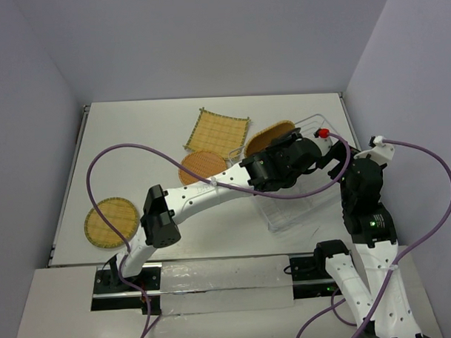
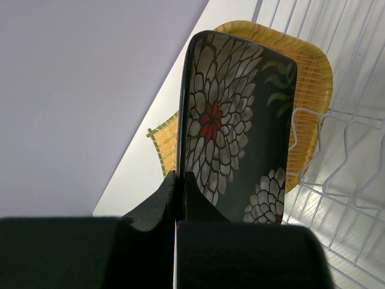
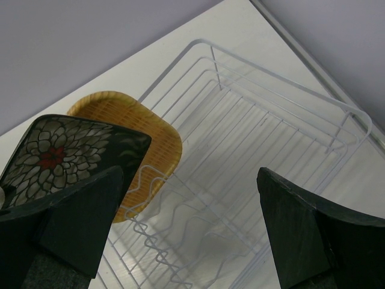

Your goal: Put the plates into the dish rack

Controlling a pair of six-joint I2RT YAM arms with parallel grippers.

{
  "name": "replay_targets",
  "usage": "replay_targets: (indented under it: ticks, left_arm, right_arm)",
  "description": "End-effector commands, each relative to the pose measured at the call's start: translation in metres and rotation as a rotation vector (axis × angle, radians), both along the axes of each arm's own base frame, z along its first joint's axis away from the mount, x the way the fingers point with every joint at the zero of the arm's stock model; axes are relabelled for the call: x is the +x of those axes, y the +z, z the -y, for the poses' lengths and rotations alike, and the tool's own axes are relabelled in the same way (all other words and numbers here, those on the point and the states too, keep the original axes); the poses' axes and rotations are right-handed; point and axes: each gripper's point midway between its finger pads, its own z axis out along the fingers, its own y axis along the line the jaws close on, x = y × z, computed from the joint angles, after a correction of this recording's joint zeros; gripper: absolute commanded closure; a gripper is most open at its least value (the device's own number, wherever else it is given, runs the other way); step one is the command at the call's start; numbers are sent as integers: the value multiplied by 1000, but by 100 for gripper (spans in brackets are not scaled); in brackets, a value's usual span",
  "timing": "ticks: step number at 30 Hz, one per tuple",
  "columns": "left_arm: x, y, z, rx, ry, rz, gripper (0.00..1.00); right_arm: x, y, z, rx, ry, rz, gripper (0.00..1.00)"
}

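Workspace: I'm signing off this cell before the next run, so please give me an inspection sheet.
Surface: white table, clean where visible.
Job's things: rack holds one tan plate; dark plate held beside it; fringed plate and two round plates lie on the table.
Clutter: nothing seen.
Grippers: left gripper shut on dark plate; right gripper open above rack.
Cables: purple cables loop over arms and table.
Surroundings: plain grey walls.

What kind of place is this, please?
Probably a robot test bench, not a kitchen: a plain white table, blank walls around it, and two robot arms bolted at its near edge.
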Motion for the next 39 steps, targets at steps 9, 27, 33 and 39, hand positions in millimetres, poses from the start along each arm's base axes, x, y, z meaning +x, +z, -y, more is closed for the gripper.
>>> replay_targets:
  ticks: [9,27,33,39]
  left_arm:
    - [-1,41,7,-157,52,79,100]
    - [14,-9,18,-187,-4,-109,97]
    - [19,-14,18,-193,4,-111,67]
    - [23,-9,23,-225,-26,-125,51]
  right_arm:
    - [0,5,0,4,3,32,0]
    - [4,-1,-2,2,9,8,0]
    - [6,-3,-2,3,9,-2,0]
    - [5,-3,-1,0,7,-4,0]
